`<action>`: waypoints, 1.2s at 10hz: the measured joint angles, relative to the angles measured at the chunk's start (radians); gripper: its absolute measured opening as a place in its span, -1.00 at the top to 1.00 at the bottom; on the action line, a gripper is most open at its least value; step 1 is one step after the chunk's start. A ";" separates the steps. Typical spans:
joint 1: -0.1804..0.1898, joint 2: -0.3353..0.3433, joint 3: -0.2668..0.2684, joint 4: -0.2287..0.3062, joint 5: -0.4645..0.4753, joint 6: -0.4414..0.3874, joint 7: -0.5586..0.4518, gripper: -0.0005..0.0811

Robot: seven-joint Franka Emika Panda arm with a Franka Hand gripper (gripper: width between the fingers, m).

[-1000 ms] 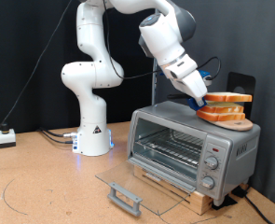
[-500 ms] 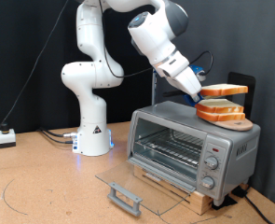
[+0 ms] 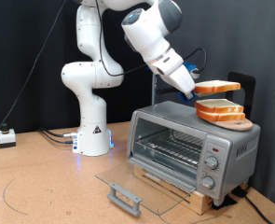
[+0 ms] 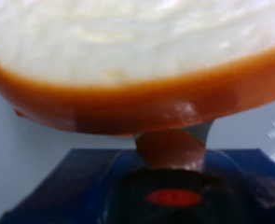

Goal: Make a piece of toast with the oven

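Note:
My gripper (image 3: 190,91) is shut on a spatula that carries the piece of toast (image 3: 217,88), a flat slice with a pale face and orange-brown crust. It holds the slice level in the air, a little above the stack of similar slices (image 3: 221,112) on top of the oven (image 3: 191,147). The oven is silver-grey, its glass door (image 3: 137,185) folded down open, the wire rack (image 3: 170,149) bare inside. In the wrist view the toast (image 4: 128,56) fills most of the picture, with the spatula's neck and black handle below it.
The stack rests on a round wooden board (image 3: 232,122) on the oven's top. The oven stands on a wooden base (image 3: 174,191). Two knobs (image 3: 211,163) sit on its right side. The robot's white base (image 3: 92,131) stands on the exterior view's left of the oven, a small box (image 3: 6,137) beyond it.
The gripper has lifted the top slice off the stack and drawn it up and slightly to the exterior view's left. The stack and oven have not moved.

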 joint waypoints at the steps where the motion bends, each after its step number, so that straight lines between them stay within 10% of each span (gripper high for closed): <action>1: -0.012 -0.004 -0.028 -0.004 -0.010 -0.019 -0.025 -0.02; 12: -0.142 -0.052 -0.260 -0.010 -0.235 -0.249 -0.210 -0.02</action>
